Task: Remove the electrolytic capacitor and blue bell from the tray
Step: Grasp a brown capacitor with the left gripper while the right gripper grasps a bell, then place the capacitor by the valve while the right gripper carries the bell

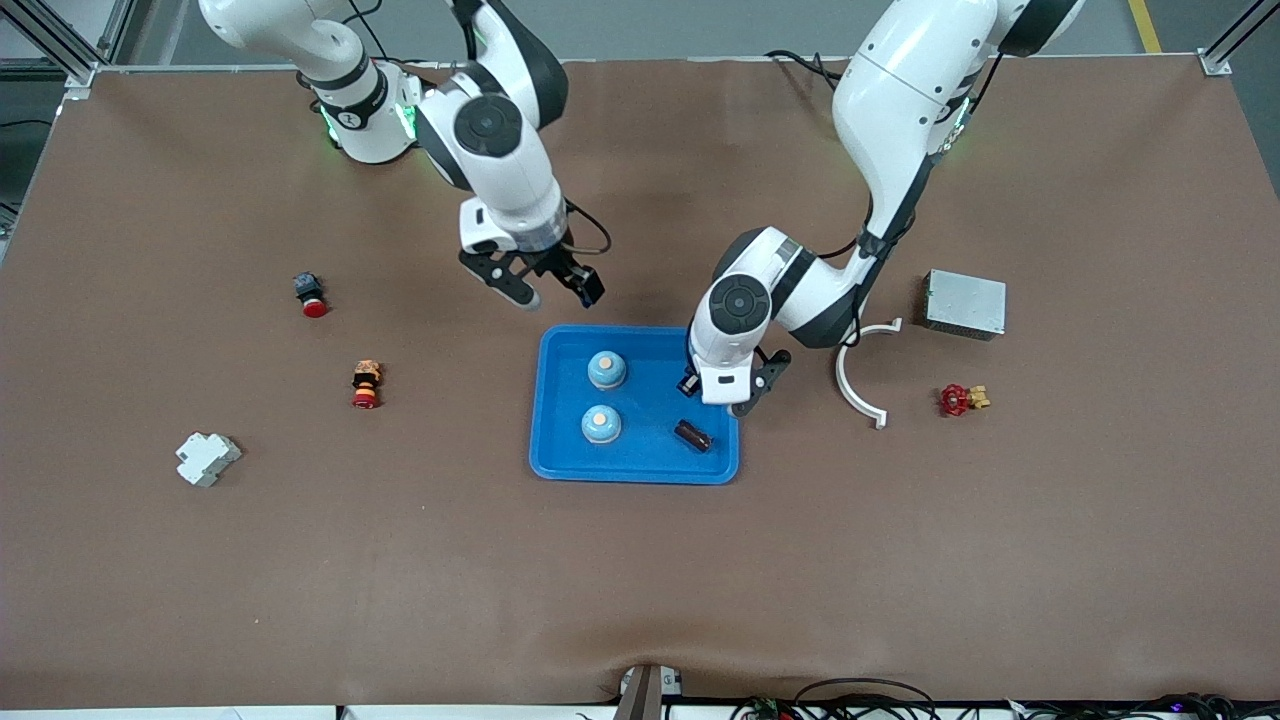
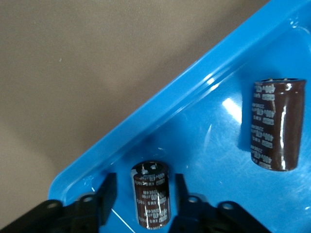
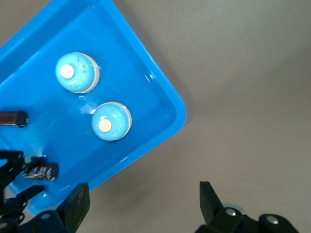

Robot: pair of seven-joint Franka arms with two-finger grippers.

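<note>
A blue tray sits mid-table. Two light-blue bells stand in it, also seen in the right wrist view. A brown capacitor lies in the tray's corner nearest the left arm's end. My left gripper is low over the tray's edge. In the left wrist view it is open, with a second capacitor lying between the fingers, apart from both. The first capacitor lies beside it. My right gripper is open and empty, over the table beside the tray's edge.
Toward the right arm's end lie a red push button, an orange-and-red part and a white breaker. Toward the left arm's end lie a white curved piece, a red valve and a grey metal box.
</note>
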